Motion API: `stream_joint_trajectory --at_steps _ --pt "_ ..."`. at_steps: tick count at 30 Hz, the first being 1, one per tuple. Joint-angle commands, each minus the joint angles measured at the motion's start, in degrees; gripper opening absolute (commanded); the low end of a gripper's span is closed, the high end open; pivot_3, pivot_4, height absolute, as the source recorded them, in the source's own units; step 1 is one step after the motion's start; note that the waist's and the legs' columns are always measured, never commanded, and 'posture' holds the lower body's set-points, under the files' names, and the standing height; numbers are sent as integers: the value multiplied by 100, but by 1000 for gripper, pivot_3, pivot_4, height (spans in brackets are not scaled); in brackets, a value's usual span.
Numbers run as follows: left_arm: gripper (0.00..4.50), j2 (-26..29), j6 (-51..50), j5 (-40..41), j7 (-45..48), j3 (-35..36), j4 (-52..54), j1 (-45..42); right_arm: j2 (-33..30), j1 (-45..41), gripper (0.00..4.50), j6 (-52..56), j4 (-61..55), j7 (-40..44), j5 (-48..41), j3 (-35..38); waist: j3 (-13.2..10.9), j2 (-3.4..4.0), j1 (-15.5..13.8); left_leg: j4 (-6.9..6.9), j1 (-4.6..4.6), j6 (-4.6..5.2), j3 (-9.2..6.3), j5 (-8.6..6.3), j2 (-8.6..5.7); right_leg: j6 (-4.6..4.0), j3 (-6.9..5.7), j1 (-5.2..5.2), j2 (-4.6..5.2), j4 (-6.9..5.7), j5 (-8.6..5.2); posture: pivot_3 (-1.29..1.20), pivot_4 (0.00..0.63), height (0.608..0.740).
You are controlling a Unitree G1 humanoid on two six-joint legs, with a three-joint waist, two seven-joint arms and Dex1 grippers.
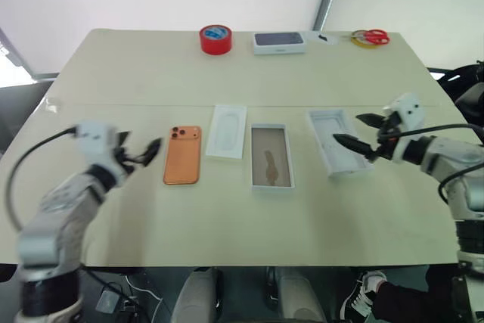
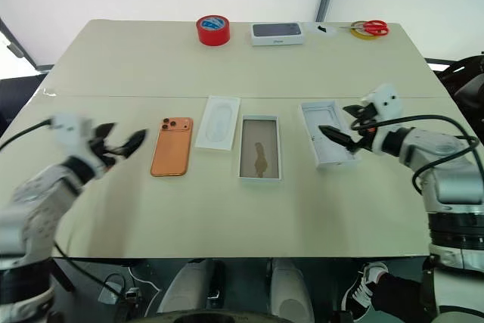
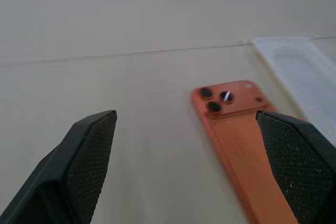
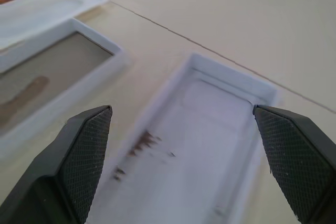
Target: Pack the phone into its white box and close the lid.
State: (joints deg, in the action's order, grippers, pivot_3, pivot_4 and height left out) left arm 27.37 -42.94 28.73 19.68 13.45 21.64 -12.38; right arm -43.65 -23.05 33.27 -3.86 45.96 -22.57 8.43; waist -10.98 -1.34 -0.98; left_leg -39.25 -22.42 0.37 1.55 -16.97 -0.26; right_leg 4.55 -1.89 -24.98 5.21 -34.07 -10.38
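Note:
The orange phone lies back-up on the table, its camera lenses at the far end. To its right sit a flat white insert, then the white box with its brownish floor, then the lid lying inside-up. My left gripper hovers open just left of the phone, which also appears between its fingers in the left wrist view as the phone. My right gripper is open above the lid's right edge; the right wrist view looks down into the lid, with the white box beside it.
Along the far edge of the table stand a red tape roll, a white box with a dark picture, and scissors with red handles. Open tabletop lies between these and the row of task objects.

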Motion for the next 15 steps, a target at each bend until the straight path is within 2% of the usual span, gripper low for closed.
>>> stream_joint_trajectory --at_steps 1,5,10,15 --pt "4454 -253 -459 -64 -331 -411 -254 -720 74 -55 4496 284 -905 -330 27 -171 0 0 19 0 1 0 1 0 -1 1 1 0 0 0 0 0 150 736" --pt "4454 -839 -1130 -241 -838 -739 -1459 -2062 208 98 4496 533 -1601 -489 -85 -375 -1 -2 19 0 1 1 -5 1 -1 5 -3 3 -5 -1 2 0 150 736" --pt "4454 -1155 -1569 -448 -1099 -714 -2830 -3076 321 171 4496 630 -1823 -594 -73 -486 -2 -4 33 0 5 2 -4 1 -3 7 -3 4 -15 1 3 0 150 736" --pt "4454 -1338 -1924 -526 -992 -834 -3692 -3715 245 271 4496 636 -2026 -481 -132 -513 -2 -4 30 1 5 2 -6 1 -2 7 -5 2 -18 -2 3 0 150 736"
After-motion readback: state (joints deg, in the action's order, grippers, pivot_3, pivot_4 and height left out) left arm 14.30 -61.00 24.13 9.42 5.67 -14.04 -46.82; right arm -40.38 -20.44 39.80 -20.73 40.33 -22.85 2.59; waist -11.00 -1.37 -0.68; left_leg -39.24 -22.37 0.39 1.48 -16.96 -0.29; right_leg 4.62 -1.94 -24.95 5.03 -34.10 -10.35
